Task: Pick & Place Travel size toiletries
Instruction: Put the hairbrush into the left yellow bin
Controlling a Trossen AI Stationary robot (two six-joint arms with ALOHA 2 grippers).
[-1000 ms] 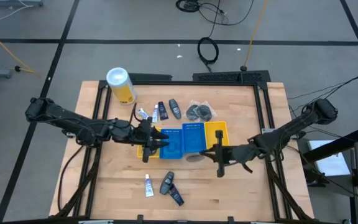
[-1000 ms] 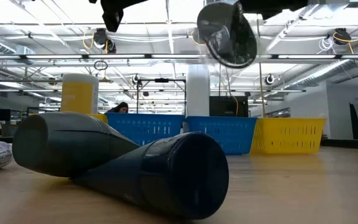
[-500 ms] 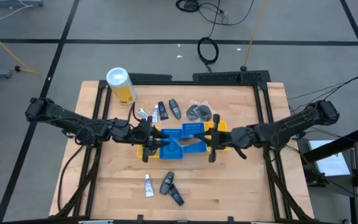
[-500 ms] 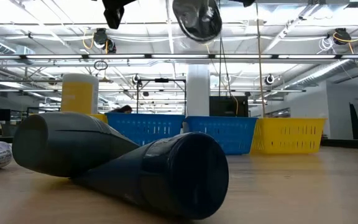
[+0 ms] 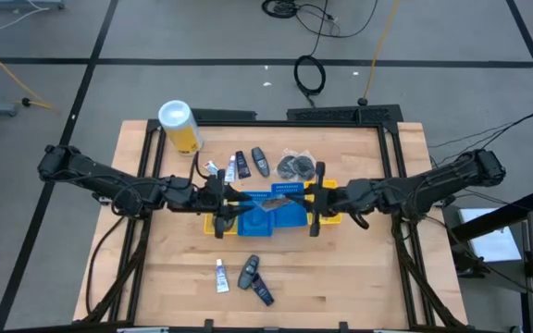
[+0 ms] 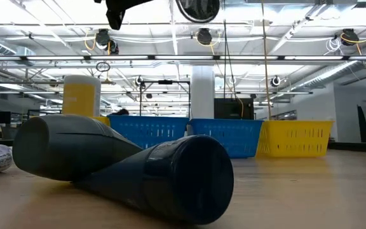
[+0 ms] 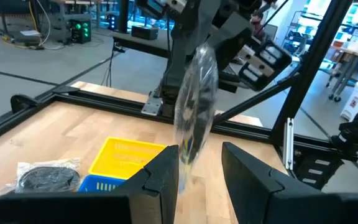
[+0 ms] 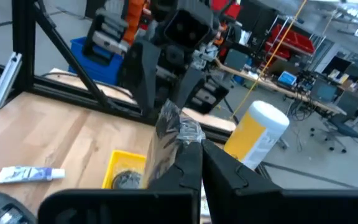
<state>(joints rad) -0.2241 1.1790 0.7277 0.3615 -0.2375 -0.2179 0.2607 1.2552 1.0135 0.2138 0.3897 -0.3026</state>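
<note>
Clear packet [image 8: 171, 134] pinched in the clenched right hand [image 8: 194, 149], just ahead of the parted left hand [image 7: 197, 163].

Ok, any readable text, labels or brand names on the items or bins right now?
None readable.
White tube: blue print on it, too blurred to read.
Yellow canister: no legible label.
Clear packet in the right gripper: no text visible.
Blue bin: unmarked.

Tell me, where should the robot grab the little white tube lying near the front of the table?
Grab the white tube across its middle, coming straight down from above. It lies flat, long and thin, so squeeze its two long sides. The dark bottles lie close on its right, so the left side has more room.
</note>
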